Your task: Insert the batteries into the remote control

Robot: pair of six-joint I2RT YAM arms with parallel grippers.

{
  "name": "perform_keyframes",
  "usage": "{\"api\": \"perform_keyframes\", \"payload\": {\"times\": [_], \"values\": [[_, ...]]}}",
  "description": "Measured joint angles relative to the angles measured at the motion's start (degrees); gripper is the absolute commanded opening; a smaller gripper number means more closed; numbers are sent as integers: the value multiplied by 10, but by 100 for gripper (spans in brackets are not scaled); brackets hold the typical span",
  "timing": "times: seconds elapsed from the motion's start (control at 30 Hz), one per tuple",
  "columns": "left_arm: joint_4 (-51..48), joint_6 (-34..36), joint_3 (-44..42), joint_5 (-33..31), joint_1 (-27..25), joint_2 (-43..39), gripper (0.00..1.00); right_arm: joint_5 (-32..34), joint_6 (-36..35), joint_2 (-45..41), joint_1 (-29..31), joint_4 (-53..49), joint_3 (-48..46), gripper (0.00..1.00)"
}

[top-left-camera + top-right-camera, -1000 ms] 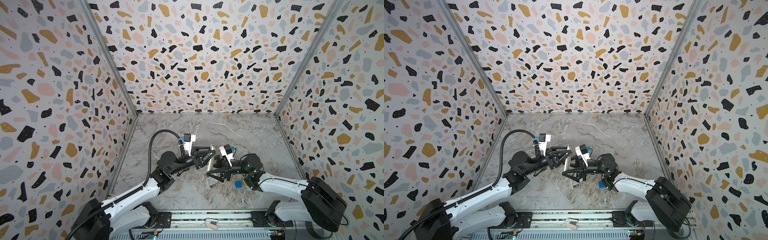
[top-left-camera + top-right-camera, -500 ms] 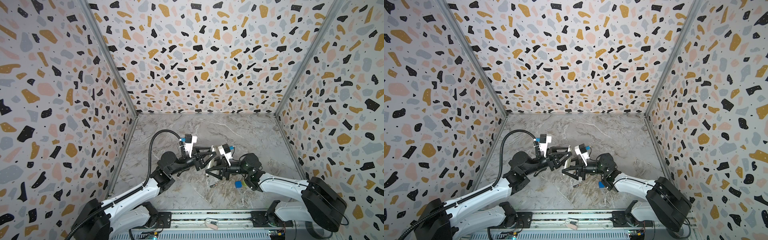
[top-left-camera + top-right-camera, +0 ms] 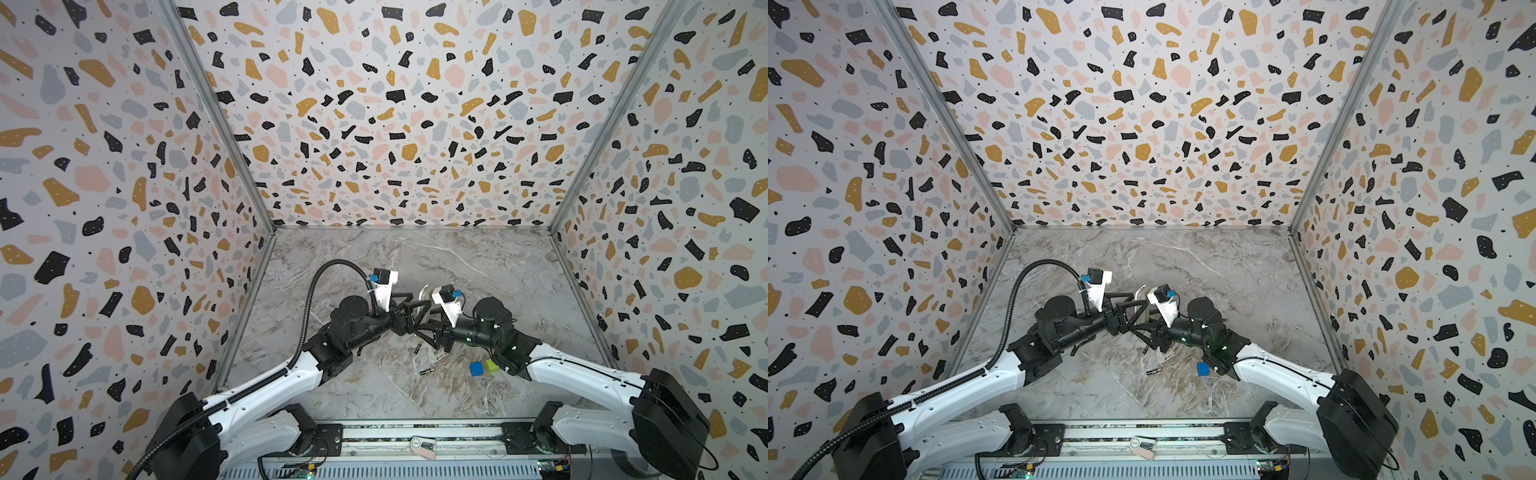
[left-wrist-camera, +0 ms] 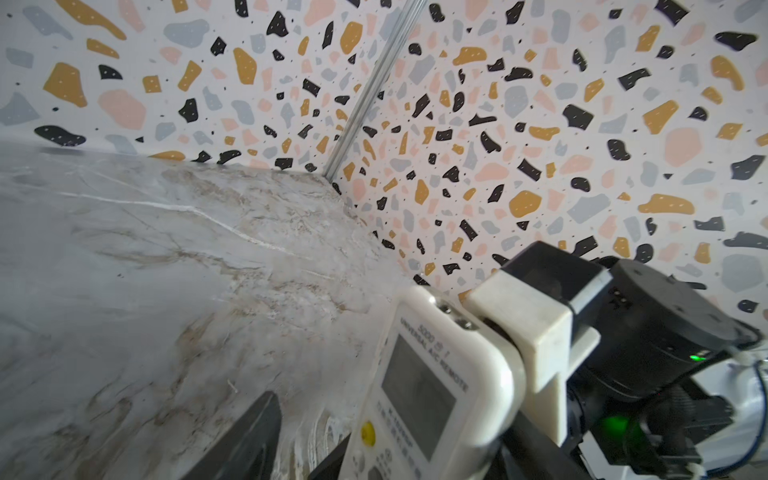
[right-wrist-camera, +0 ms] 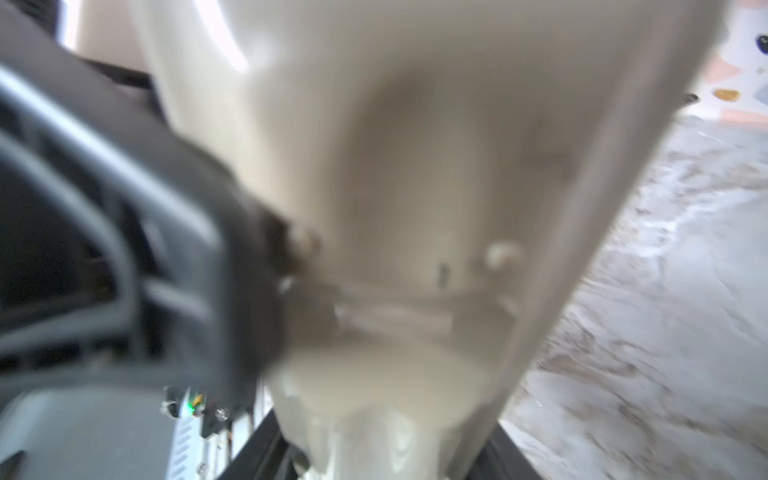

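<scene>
Nearest, on the robot's side of the remote control [image 3: 424, 293], one battery [image 3: 427, 371], a blue cube [image 3: 476, 368] and a green cube [image 3: 491, 365] lie on the marble tabletop [image 3: 374, 395]; the other battery [image 3: 417, 347] lies closer to it. The remote control stands upright off the tabletop, seemingly clamped in the right hand [image 3: 424, 326]. The left hand [image 3: 415, 307] stands open beside it, one finger [image 4: 249, 436] clear.

Two white and black robot arms reach in from the near edge and meet in the middle, the left arm [image 3: 266, 386] and the right arm [image 3: 582, 370] both low, wrists nearly level. The left gripper [image 3: 415, 305] has its jaws apart, with one dark finger [image 4: 245, 440] clear of the remote control [image 4: 419, 395]. The right gripper [image 3: 424, 324] is clamped on the remote control.
</scene>
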Motion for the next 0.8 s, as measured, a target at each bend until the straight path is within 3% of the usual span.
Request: {"api": "perform_keyframes", "payload": {"times": [0.33, 0.8], "values": [[-31, 22, 7, -40, -16, 12, 34, 63, -32, 22, 23, -57, 22, 4], [-30, 11, 8, -73, -16, 18, 38, 134, -63, 35, 54, -95, 45, 3]]}}
